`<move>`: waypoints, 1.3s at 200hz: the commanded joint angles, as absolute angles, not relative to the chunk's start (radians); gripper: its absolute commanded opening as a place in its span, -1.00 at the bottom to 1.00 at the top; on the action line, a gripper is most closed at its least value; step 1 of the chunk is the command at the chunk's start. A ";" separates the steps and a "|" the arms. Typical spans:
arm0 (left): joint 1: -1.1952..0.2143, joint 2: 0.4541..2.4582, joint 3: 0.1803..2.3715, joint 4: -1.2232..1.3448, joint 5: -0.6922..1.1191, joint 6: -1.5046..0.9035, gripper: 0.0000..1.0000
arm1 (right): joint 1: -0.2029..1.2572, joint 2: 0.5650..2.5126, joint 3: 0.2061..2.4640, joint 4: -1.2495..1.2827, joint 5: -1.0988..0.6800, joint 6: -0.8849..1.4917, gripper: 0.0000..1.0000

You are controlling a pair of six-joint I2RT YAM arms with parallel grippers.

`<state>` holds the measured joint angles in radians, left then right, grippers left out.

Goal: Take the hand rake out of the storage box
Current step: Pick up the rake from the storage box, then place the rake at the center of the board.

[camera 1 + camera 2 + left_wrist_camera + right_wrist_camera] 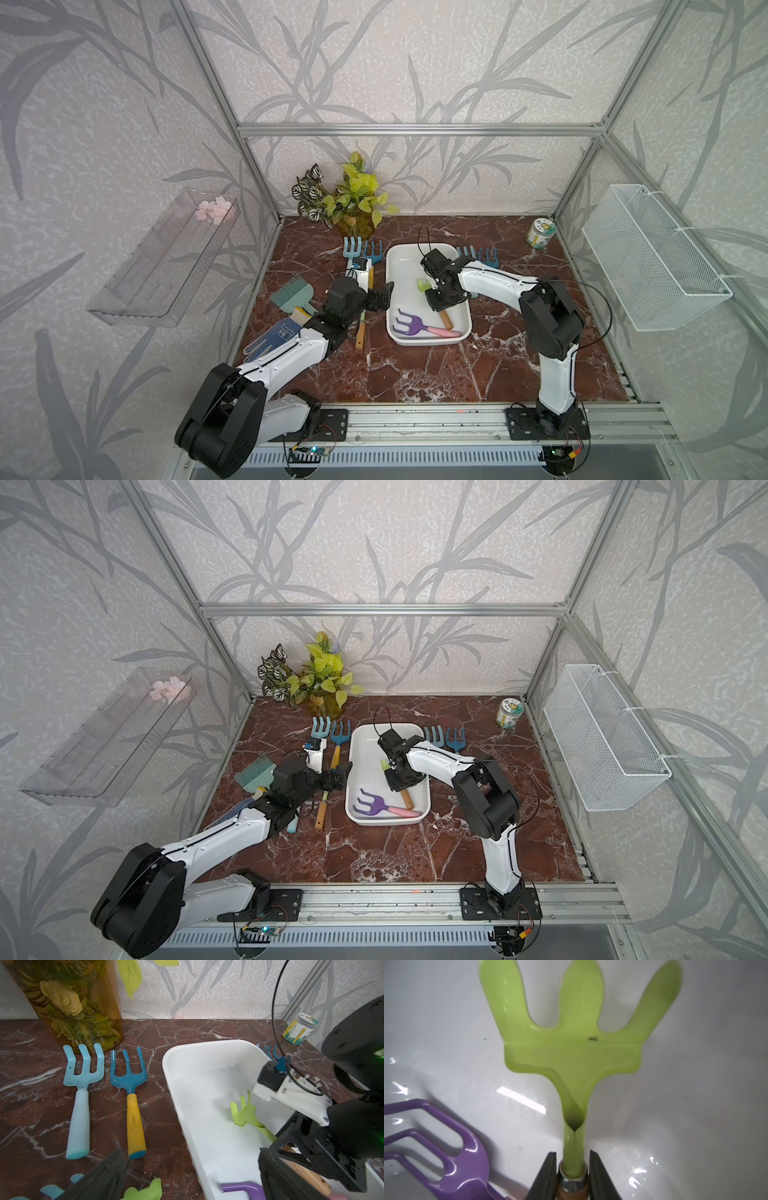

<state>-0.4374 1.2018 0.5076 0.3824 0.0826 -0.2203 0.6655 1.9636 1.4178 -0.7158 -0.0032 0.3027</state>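
Red-brown marble tabletop (415, 374); white glossy storage box (405, 270) holding lime-green wooden-handled hand rake (571, 1053), clamped by right gripper (572, 1154); left gripper (381, 297) spread wide.

Red-brown marble tabletop (415, 374) carries all. White storage box (424, 341) mid-table. Left of box: light-blue rake (83, 1076) and dark-blue rake with yellow handle (128, 1078) side by side, teal fan rake (293, 293), blue glove (274, 336) near left edge. Right of box, far end: two blue rakes (484, 255). Back edge: vase of leaves (353, 224). Far right corner: small jar (540, 233)
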 commanded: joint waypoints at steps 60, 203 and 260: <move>-0.432 1.176 0.492 0.408 0.087 -0.218 0.99 | 0.643 1.661 1.328 -0.674 -0.068 0.321 -0.79; -0.432 1.173 0.491 0.411 0.090 -0.218 0.99 | 0.542 1.243 1.054 -0.874 0.220 0.335 -0.80; -0.432 1.175 0.490 0.411 0.086 -0.218 0.99 | 0.462 1.245 0.977 -0.881 0.229 0.306 -0.78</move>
<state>-0.4370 1.1946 0.5018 0.3904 0.0841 -0.2203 0.4862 1.2503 0.9993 -0.8631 0.2031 0.3214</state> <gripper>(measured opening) 0.997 0.257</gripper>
